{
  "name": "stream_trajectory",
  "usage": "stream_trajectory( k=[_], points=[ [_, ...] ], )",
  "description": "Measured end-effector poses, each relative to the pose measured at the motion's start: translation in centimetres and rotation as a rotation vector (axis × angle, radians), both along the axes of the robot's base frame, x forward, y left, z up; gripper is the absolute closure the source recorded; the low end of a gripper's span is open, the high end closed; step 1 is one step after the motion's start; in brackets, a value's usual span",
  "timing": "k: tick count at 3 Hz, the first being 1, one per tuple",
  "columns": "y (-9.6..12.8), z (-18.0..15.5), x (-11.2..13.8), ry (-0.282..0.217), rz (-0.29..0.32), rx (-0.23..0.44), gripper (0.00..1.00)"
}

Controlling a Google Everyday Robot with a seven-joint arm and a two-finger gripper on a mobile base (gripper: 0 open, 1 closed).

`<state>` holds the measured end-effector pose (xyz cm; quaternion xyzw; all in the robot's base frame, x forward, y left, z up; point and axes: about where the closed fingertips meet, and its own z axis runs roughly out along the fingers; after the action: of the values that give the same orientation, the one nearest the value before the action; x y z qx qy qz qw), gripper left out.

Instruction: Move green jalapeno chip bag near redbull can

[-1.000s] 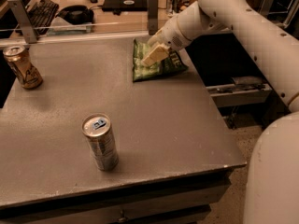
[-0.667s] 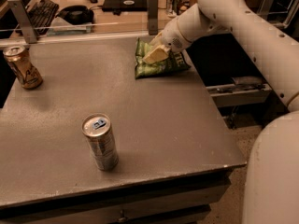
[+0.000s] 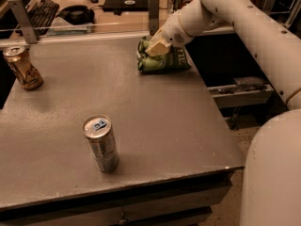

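The green jalapeno chip bag [image 3: 167, 60] lies at the far right of the grey table [image 3: 155, 121]. My gripper [image 3: 156, 47] reaches down from the upper right and is shut on the bag's left top part, which is bunched up under its tan fingers [image 3: 160, 45]. The redbull can [image 3: 100, 143], slim and silver with a blue tab, stands upright near the table's front left, well apart from the bag and the gripper.
A wider gold-brown can [image 3: 22, 67] stands at the table's far left edge. A metal rail with posts [image 3: 153, 11] runs along the back edge. Behind it is a desk with a keyboard [image 3: 42, 7]. My white arm [image 3: 254, 27] spans the right side.
The gripper has closed on the bag's left end. That end has bunched up and the bag has shifted slightly right. The cans have not moved.
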<state>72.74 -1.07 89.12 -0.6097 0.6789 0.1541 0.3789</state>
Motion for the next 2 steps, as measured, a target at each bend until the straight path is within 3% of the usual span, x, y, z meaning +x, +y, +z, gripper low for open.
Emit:
stream_trajectory(
  k=[2],
  points=[
    [1.9, 8.2, -0.4, -0.112, 0.110, 0.065, 1.00]
  ],
)
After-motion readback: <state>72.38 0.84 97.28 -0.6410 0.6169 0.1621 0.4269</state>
